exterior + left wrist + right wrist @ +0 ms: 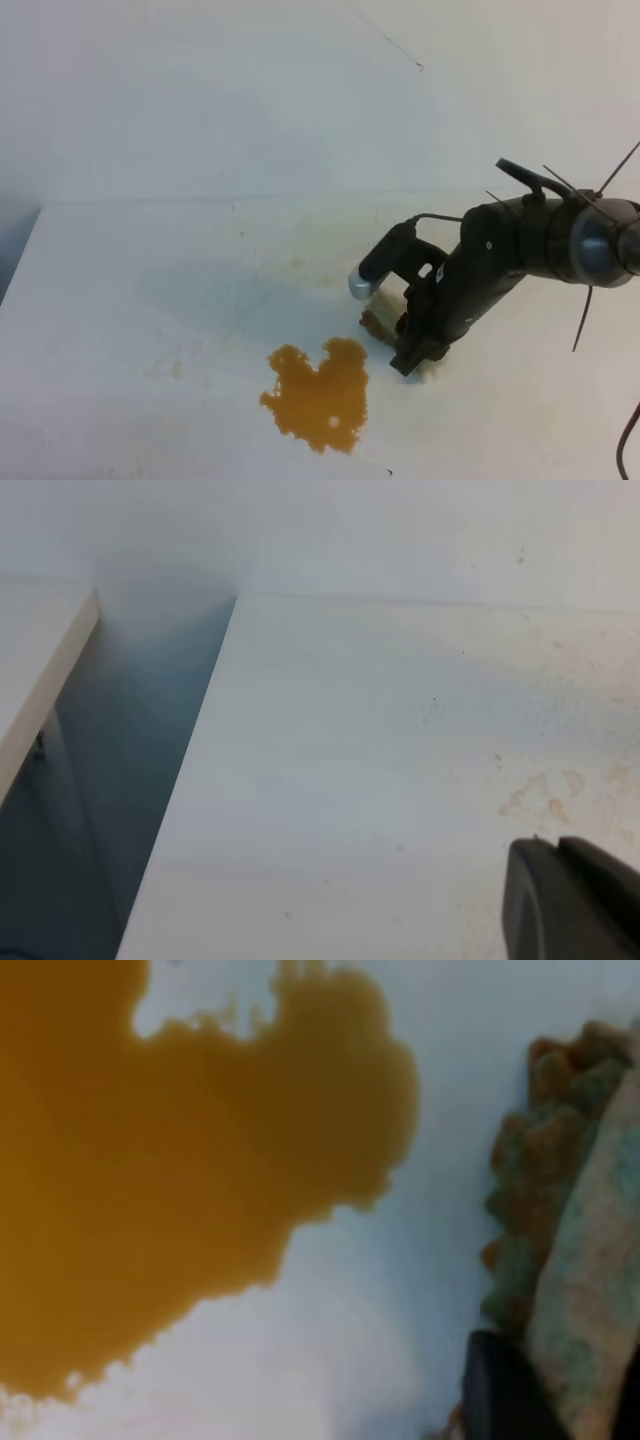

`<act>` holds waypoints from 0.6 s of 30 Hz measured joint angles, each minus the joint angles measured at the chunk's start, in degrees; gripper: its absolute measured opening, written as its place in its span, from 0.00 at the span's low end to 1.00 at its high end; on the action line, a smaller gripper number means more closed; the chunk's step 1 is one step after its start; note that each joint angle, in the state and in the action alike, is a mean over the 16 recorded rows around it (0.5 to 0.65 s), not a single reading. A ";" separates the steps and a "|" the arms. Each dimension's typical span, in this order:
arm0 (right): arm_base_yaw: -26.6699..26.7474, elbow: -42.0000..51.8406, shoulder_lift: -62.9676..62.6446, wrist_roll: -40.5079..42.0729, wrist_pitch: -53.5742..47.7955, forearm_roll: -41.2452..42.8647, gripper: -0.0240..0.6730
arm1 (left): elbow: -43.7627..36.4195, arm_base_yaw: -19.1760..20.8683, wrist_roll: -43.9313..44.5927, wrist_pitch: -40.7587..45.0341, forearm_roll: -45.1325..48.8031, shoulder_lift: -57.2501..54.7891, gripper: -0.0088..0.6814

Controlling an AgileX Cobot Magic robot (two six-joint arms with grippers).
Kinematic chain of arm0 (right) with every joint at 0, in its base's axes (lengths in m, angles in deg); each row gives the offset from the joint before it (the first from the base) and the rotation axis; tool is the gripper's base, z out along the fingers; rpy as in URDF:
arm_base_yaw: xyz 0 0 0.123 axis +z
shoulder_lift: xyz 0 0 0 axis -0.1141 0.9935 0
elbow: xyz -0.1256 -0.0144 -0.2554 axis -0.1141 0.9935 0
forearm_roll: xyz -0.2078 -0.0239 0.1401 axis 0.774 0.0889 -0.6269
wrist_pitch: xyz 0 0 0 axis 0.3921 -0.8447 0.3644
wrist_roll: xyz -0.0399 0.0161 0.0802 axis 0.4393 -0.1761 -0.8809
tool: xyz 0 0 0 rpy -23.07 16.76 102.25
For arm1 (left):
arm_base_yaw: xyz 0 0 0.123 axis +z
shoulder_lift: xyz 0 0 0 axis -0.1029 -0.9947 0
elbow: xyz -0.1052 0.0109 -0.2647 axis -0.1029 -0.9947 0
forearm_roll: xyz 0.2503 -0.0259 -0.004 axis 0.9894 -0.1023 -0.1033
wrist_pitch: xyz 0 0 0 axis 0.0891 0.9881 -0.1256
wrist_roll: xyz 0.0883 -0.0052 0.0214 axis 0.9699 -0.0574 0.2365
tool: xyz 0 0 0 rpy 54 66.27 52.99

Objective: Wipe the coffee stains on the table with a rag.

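The coffee stains (pixel 320 395) form an orange-brown lobed puddle on the white table (pixel 150 300), toward its front. In the right wrist view the coffee stains (pixel 170 1160) fill the left half. The rag (pixel 383 308), pale with a brown-stained edge, lies on the table just right of the puddle and apart from it. My right gripper (pixel 400 338) reaches down over it. In the right wrist view the rag (pixel 580 1260) sits between the dark fingers (pixel 500 1390), which press against it. Of my left gripper only a dark part (pixel 570 900) shows, above the table (pixel 350 780).
Faint tan smudges (pixel 540 795) mark the tabletop near the left gripper. The table's left edge (pixel 190 770) drops into a dark gap beside another white surface (pixel 40 670). A white wall (pixel 250 90) rises behind the table.
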 joint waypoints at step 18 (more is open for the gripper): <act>1.42 -3.63 -1.49 21.94 -17.25 -30.94 0.09 | 0.54 0.00 0.00 0.00 0.00 -0.19 0.01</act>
